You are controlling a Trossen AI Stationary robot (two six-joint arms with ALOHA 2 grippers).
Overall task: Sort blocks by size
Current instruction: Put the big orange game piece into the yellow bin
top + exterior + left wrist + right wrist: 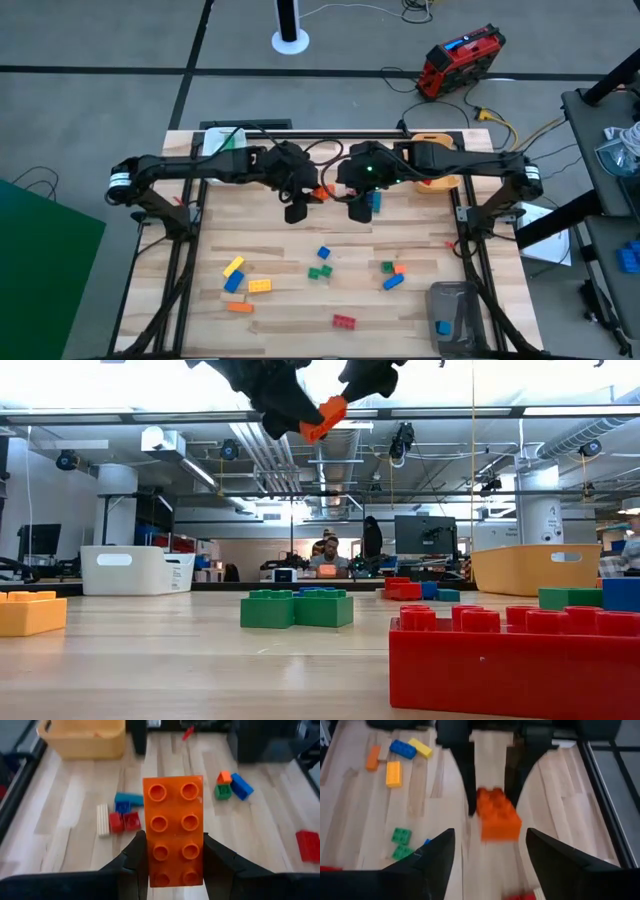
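The left gripper [172, 865] is up in the air above the middle of the back part of the wooden table [300, 310]. Its two fingers are squeezed tight on a long orange block [173, 830] with eight round bumps on top. The orange block sticks out in front of the fingers. From the low view it hangs high over the table, touching nothing but the gripper. The right gripper [490, 855] is up in the air too, just beside the left one, and they face each other. Its fingers are spread wide apart and hold nothing. The orange block sits just in front of that gap, between the left gripper's fingers. Most of the other blocks lie on the table below, closer to the front. A yellow block [233, 266], a blue block [234, 282], another yellow block [259, 286] and a small orange block [240, 307] lie together toward the left. Two green blocks [319, 271] and a small blue block [323, 254] lie near the middle. A green, orange and blue bunch [392, 274] lies toward the right. A red block [344, 321] lies alone near the front edge. A grey bin [457, 300] at the front right corner has a blue block [442, 327] inside. A yellow bin [82, 737] sits at the back on the right, and a white bin [136, 570] sits at the back on the left.
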